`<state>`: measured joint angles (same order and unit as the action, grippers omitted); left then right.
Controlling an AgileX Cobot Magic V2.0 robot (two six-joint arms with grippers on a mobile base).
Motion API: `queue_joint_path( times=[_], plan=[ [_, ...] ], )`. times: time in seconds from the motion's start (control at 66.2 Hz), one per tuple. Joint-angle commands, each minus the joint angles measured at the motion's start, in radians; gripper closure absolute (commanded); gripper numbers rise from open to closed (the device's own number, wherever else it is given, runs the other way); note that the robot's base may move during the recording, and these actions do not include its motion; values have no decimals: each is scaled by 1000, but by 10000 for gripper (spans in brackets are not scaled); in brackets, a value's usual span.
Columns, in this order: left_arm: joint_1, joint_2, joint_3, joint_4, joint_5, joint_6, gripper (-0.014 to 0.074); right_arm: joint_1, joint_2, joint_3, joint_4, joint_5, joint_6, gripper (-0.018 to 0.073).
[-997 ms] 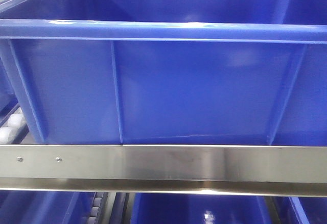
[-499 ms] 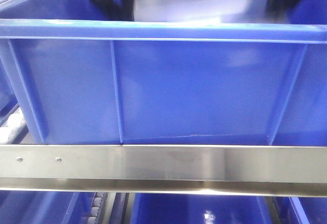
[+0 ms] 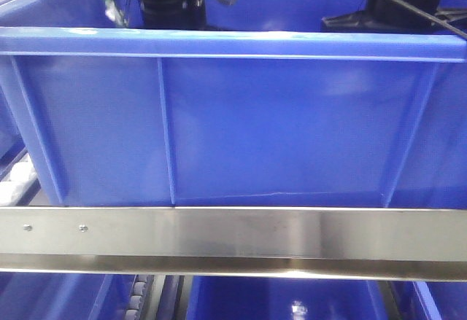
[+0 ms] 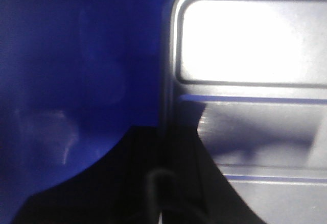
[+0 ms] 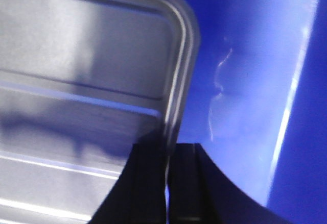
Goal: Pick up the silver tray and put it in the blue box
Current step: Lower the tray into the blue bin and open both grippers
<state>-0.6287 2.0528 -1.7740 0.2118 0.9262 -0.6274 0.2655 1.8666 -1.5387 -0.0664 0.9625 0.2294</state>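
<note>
Both arms reach down into the box, whose near wall hides everything inside from the front. Below it runs a steel rail. Inside, the tray sits low over the blue floor, right gripper and left gripper each clamped on a rim.

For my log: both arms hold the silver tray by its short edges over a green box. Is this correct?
Only the colour is wrong: the box is blue, not green. Both wrist views show the silver tray gripped at its rim against the blue box; the front view shows the blue wall too.
</note>
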Motion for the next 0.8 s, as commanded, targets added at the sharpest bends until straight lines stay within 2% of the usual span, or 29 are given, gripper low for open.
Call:
queue_joint_path(
  times=[0.0,0.06,0.121,0.151,0.257,0.272,0.348,0.408,0.589,0.725,0.786],
  plan=[
    [5,-61,-38,-14,-75,40,622,3,-54,-35,8,-44,-28,498],
    [18,-61,-38,-44,-75,57,538,3,-54,-35,8,-43,-28,488],
    [30,-61,-38,-89,-75,84,445,3,-54,-35,8,-42,-28,437],
    [33,-61,-38,-106,-77,103,376,3,-54,-35,8,-42,-28,382],
    [39,-61,-38,-125,-79,129,219,3,-54,-35,7,-42,-28,190],
    [39,-61,-38,-125,-79,129,202,3,-54,-35,7,-42,-28,139],
    [39,-66,-38,-125,-77,129,154,3,-55,-36,0,-40,-28,-13],
    [39,-70,-47,-125,-64,129,157,3,-62,-40,-5,-36,-28,-78],
    [27,-124,-63,-122,-36,156,173,3,-124,-41,-9,-28,-28,-17],
    [9,-212,-63,-108,-9,201,239,3,-205,-41,-9,-3,-28,91],
    [-7,-252,-63,-60,17,208,277,4,-249,-41,-10,12,-28,158]
  ],
)
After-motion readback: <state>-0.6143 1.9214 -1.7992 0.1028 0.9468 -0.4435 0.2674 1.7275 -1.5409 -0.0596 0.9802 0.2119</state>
